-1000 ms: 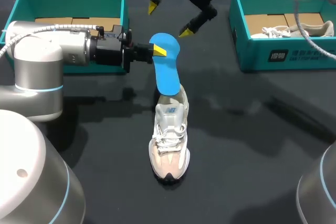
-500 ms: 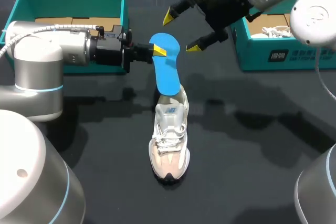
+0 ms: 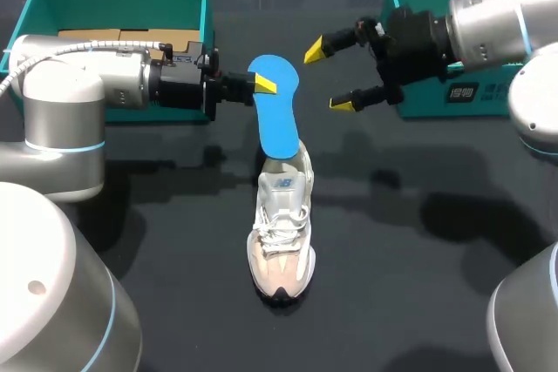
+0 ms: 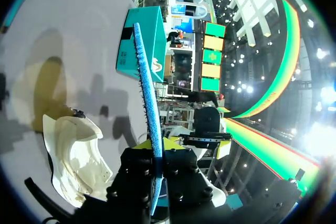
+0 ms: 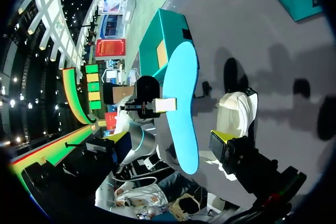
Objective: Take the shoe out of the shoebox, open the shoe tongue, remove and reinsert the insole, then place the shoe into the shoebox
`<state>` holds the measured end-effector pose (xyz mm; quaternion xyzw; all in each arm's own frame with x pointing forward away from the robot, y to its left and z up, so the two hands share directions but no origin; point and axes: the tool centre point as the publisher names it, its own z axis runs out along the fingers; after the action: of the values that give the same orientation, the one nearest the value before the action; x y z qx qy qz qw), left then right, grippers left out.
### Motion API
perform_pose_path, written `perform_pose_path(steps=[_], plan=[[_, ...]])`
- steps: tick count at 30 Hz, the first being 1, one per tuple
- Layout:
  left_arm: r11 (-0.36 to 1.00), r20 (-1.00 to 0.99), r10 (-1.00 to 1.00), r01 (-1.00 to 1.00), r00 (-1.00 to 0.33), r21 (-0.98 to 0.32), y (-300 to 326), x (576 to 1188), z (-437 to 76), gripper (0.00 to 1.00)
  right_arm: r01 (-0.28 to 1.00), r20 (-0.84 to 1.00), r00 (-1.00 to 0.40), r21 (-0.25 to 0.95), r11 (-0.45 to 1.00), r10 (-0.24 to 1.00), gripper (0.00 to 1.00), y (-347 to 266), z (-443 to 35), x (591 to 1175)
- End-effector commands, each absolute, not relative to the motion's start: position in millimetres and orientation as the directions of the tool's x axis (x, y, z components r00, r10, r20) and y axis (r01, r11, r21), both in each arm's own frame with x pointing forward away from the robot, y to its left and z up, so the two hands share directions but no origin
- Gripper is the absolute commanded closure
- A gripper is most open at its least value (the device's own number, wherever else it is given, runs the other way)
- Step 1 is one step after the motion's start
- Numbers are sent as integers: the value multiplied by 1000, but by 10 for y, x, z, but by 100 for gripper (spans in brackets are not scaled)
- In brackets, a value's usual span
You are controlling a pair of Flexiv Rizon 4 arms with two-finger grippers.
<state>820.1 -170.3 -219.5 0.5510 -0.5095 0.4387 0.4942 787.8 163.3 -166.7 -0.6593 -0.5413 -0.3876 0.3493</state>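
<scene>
Right tool [image 3: 329, 76] swung from the far middle toward the right and nearer, now just right of the blue insole [image 3: 277, 115], fingers spread, pointing left.

Lower insole [image 3: 277, 119] end clear of shoe [image 3: 281, 233]

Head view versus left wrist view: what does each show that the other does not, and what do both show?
Only the head view shows the shoe's laces and toe, and the left shoebox. Only the left wrist view shows the blue insole edge-on, pinched between both yellow tips of the left pincer. Both views show the insole in the air clear of the shoe, the left pincer holding it, and the right shoebox.
</scene>
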Motion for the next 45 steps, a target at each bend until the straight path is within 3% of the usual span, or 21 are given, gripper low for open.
perform_pose_path(steps=[1,12,18,22,30,32,34,45], plan=[[7,987,-129,-995,96,98,-1706,8200,-2194,100,988,983,55,-28,-151,177,0,1510,-1760,7844],[7,987,-129,-995,96,98,-1706,8200,-2194,100,993,988,35,-18,-113,154,0,1474,-1882,7898],[24,996,-26,-996,80,81,-1615,8184,-2092,100,994,990,31,-17,-106,137,0,1485,-1941,7899],[20,998,3,-998,-59,-59,-1513,8141,-1979,100,995,990,30,-17,-101,134,0,1512,-1960,7895],[-89,865,-18,-861,-501,-500,-1373,8017,-1715,100,995,991,40,-28,-94,125,0,1559,-1956,7896],[-184,729,-44,-712,-683,-678,-1344,8007,-1658,100,995,991,40,-28,-94,125,0,1559,-1956,7896],[-299,414,-99,-370,-905,-880,-1317,8021,-1740,100,995,991,40,-28,-94,125,0,1559,-1956,7896],[-299,414,-99,-370,-905,-880,-1317,8021,-1740,100,995,991,40,-28,-94,125,0,1559,-1956,7896]])
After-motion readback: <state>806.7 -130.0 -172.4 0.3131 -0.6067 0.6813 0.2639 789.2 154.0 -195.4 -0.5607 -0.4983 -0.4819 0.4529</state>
